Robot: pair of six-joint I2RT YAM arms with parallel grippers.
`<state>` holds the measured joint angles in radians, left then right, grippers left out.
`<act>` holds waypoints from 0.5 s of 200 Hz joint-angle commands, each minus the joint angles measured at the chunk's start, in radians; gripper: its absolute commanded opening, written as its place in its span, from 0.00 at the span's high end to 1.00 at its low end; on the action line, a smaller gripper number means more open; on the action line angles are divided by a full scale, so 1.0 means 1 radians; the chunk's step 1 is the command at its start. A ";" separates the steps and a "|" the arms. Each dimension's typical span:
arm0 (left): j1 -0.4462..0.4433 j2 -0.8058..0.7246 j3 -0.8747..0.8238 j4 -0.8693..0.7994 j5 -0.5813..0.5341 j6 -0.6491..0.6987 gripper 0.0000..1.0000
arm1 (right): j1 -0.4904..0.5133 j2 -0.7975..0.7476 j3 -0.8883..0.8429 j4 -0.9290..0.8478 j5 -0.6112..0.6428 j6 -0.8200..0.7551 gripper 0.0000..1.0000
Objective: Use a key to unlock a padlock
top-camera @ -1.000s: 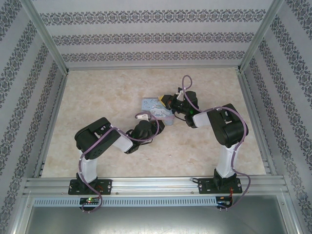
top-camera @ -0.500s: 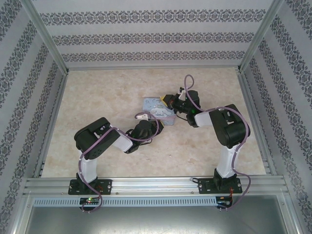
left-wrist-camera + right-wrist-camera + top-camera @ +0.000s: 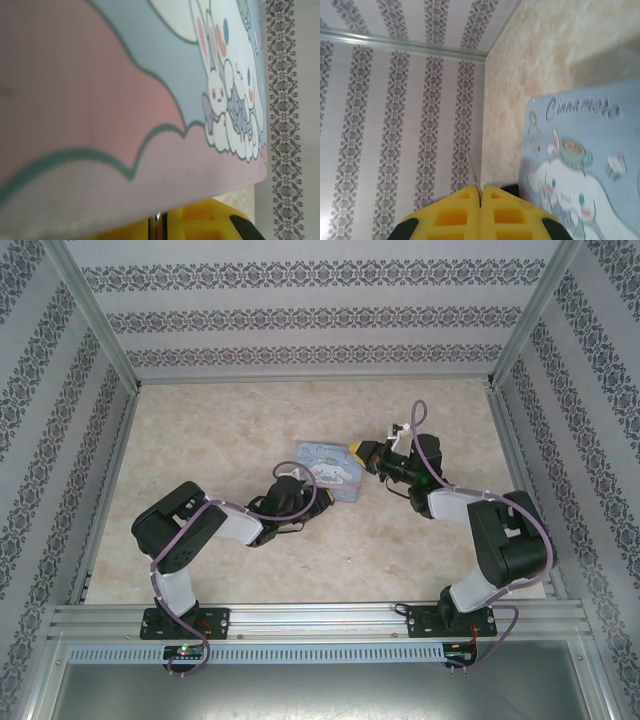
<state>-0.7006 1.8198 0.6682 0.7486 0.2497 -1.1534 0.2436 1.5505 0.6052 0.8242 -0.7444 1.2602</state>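
- Right gripper (image 3: 481,190): the yellow fingers are pressed flat together, clamped on the key (image 3: 473,172).
- The pinch is taken at the key's butt end, which leaves the working end bare. In my judgement that grip suits presenting the blade to a keyway.
- Key orientation: a thin silvery strip juts forward out of the fingertip seam. Its long axis runs roughly in line with the fingers and leans a little to the left in the right wrist view. The tip is in free air and touches nothing.
- Cartoon tin (image 3: 324,464): it lies flat, lid up, near the middle of the table (image 3: 200,440). From above, the right gripper hangs just beside its far right corner.
- Left gripper (image 3: 159,224): it is pushed in tight against the tin's near left side, with the printed lid looming close above the pads.
- The left pads are drawn close, and a thin silvery line shows in the seam. Whether that line is a held part or bare metal cannot be told.
- Padlock: its place cannot be told from these views, so the alignment of the key to its keyway cannot be verified.
- Judgement: insertion is not yet begun, and the key's axis must first be brought square to the lock.
- Patterned walls (image 3: 300,320) enclose the table.
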 commanded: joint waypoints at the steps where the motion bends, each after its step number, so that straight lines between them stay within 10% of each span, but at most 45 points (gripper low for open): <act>1: 0.026 -0.044 0.024 -0.006 0.122 0.009 1.00 | -0.013 -0.086 -0.070 -0.005 -0.086 -0.041 1.00; 100: 0.111 -0.036 0.079 0.047 0.332 -0.009 1.00 | -0.034 -0.239 -0.352 -0.027 -0.214 -0.149 1.00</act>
<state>-0.6064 1.8072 0.7132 0.7136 0.5060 -1.1538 0.2176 1.3373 0.2916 0.7822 -0.9066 1.1656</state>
